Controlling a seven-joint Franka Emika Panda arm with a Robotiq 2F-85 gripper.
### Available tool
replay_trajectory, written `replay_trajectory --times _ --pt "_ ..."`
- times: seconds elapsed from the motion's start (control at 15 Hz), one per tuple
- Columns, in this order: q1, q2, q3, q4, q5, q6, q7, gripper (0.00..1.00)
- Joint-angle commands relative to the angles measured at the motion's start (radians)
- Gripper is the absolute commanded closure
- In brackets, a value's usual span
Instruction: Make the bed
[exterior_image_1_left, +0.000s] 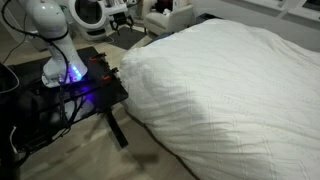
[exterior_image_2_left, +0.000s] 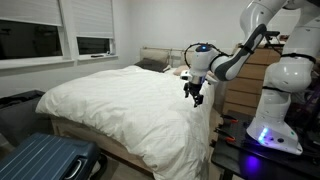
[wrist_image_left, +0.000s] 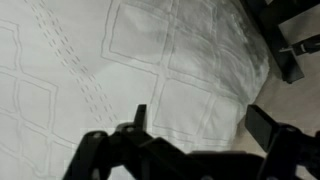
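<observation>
1. The bed (exterior_image_2_left: 120, 105), very large under a puffy white quilted duvet, takes up most of both exterior views. A ribbed blue hard-shell suitcase (exterior_image_2_left: 45, 158) lies nearest the camera, by the bed's foot corner.
2. Beside the bed stands a black metal-legged table (exterior_image_1_left: 105, 92) carrying blue-glowing electronics and the base of the white robot arm (exterior_image_2_left: 280, 100).
3. The black claw (exterior_image_2_left: 195, 93) hangs close over the bed's side edge, its fingers (wrist_image_left: 140, 118) spread apart with nothing between them.
4. Beyond the bed, a padded beige headboard (exterior_image_2_left: 152, 55) meets the wall to the right of two blinded windows (exterior_image_2_left: 95, 45).
</observation>
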Motion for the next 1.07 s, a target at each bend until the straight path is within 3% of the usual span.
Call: replay_trajectory --times 0.0,0.47,1.0 --pt "-0.076 -0.063 -0.036 -0.02 -0.091 0.046 0.142 0.0" --pt "-0.209 -0.105 -0.069 -0.006 -0.223 0.102 0.395 0.0" --pt "-0.279 -0.127 -0.11 0.006 -0.23 0.137 0.441 0.0"
